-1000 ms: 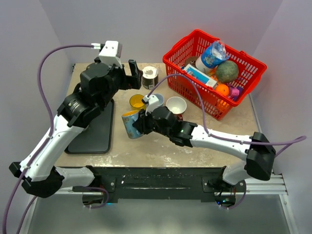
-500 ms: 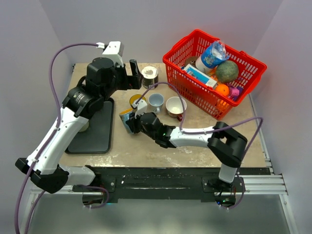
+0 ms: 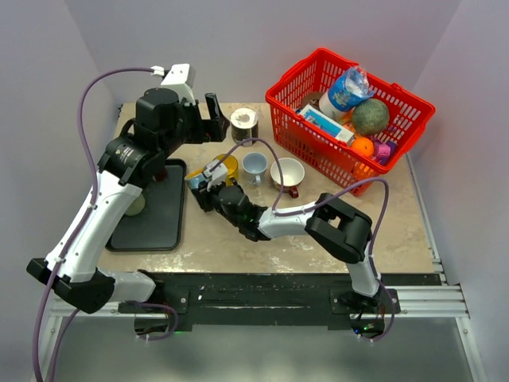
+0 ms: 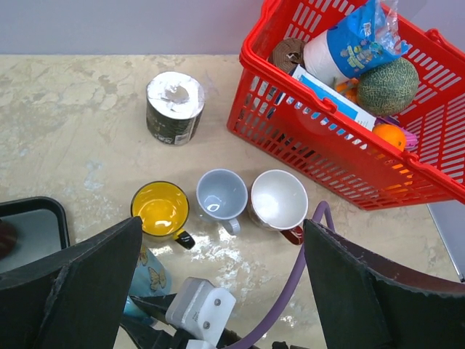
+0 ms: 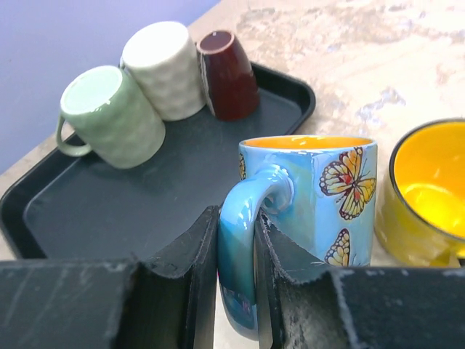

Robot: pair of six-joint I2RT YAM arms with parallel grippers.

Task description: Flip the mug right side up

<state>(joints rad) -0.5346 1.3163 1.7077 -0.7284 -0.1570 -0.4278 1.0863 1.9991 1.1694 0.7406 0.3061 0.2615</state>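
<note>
Mug [image 5: 312,203], upright, rim up.
Right gripper [image 5: 236,218] jaws narrow, pinching its handle; left gripper [image 4: 223,220] jaws wide, empty; tray [image 3: 155,223] at mug's 9 o'clock.

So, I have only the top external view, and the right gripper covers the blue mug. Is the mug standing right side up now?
Observer: Yes. In the right wrist view the blue butterfly mug stands with its opening up.
Operator: How is it held?
Observer: The right gripper is shut on the handle, one finger on each side.
Operator: And what sits on the black tray? It is partly hidden for me.
Observer: Three mugs stand close together at one end of the black tray: a green mug, a white mug and a dark red mug.
</note>
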